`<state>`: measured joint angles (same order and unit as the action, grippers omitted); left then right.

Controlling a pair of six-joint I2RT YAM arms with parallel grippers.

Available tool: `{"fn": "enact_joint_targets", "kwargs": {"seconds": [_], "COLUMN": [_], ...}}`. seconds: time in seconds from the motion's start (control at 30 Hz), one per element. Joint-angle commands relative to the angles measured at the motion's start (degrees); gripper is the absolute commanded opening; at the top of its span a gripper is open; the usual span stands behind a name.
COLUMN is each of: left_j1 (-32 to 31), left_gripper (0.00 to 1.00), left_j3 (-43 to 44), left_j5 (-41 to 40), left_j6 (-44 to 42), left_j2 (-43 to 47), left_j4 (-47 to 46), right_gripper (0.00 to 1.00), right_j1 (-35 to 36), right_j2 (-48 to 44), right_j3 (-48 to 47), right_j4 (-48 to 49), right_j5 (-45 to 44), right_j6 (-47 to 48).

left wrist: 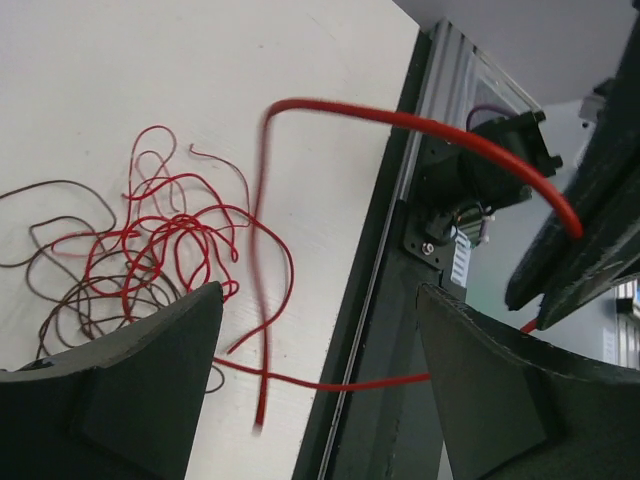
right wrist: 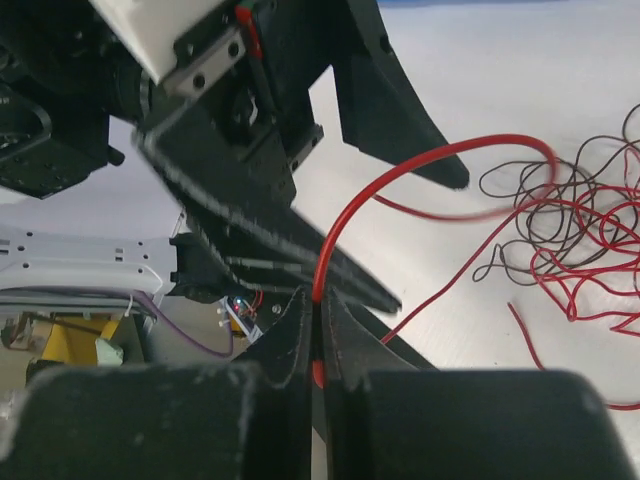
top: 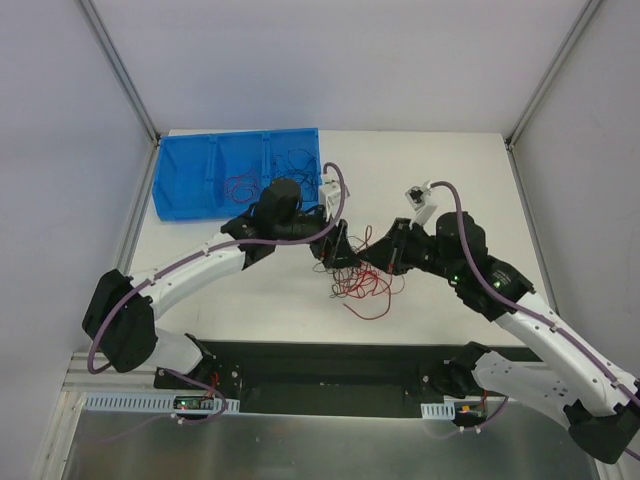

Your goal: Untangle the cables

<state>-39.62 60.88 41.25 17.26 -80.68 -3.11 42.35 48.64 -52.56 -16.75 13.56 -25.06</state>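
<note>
Clamped in the right gripper [right wrist: 317, 305], one red wire [left wrist: 400, 118] is best drawn slowly toward 3 o'clock; left gripper [left wrist: 318, 330] gapes, empty.

I face a white table [top: 450, 170] boxed in by plain grey walls [top: 330, 60]; metal posts [top: 118, 65] rise at its far corners, under soft, even light.

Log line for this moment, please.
right jaws: shut on red cable | left jaws: open, gripping nothing | tangle of red and black cables: on table
</note>
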Motion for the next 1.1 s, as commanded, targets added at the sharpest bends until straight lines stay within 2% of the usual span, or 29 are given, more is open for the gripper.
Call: {"fn": "enact_joint_targets", "kwargs": {"seconds": [0.0, 0.13, 0.23, 0.37, 0.43, 0.6, 0.67, 0.8, 0.87, 0.93, 1.07], "left_j1": [-3.18, -3.36, -3.36, -2.84, -1.79, -1.34, -1.34, -1.34, -1.25, -1.43, -2.48], "left_gripper": [0.77, 0.74, 0.68, 0.62, 0.61, 0.71, 0.76, 0.77, 0.77, 0.78, 0.81], "left_j3": [-4.45, -5.51, -5.34, -3.50, -3.23, -6.55, -8.40, -10.25, -11.48, -14.37, -18.34], "left_j5": [0.23, -1.26, -4.85, -5.22, -3.12, -3.28, -7.13, -12.60, -9.99, -2.62, 4.26], "left_j6": [-5.30, -5.65, -5.65, -7.41, -7.50, -11.19, -11.89, -13.56, -14.27, -14.09, -11.63], "left_j2": [3.95, 4.04, 3.78, 5.18, 7.11, 15.37, 18.70, 22.14, 23.72, 25.31, 24.53], "left_j4": [-11.46, -13.06, -11.22, -8.14, -7.96, -11.37, -13.31, -13.58, -15.86, -22.95, -33.08], "right_gripper": [0.00, 0.00, 0.00, 0.00, 0.00, 0.00, 0.00, 0.00, 0.00, 0.00, 0.01], "right_j1": [-0.07, -0.16, -0.16, -0.07, -0.16, -0.16, -0.07, -0.16, -0.16, -0.34, -0.34], "right_j2": [0.40, 0.66, 0.23, -1.53, -2.06, -4.60, -5.48, -6.89, -7.33, -7.16, -5.76], "right_j3": [-1.32, -1.58, -2.29, -4.22, -5.80, -8.61, -10.19, -14.50, -16.17, -17.58, -19.16], "right_j4": [2.24, 4.62, 4.36, 1.56, -3.18, -6.19, -6.01, -6.80, -7.59, -7.68, -6.89], "right_j5": [5.68, 7.79, 8.41, 6.05, 3.42, 1.20, 1.64, -1.76, -4.41, -6.00, -4.96], "right_j6": [0.45, -1.39, -1.31, 0.44, 1.85, 2.21, 1.60, 0.36, 0.45, 0.36, -0.95]}}
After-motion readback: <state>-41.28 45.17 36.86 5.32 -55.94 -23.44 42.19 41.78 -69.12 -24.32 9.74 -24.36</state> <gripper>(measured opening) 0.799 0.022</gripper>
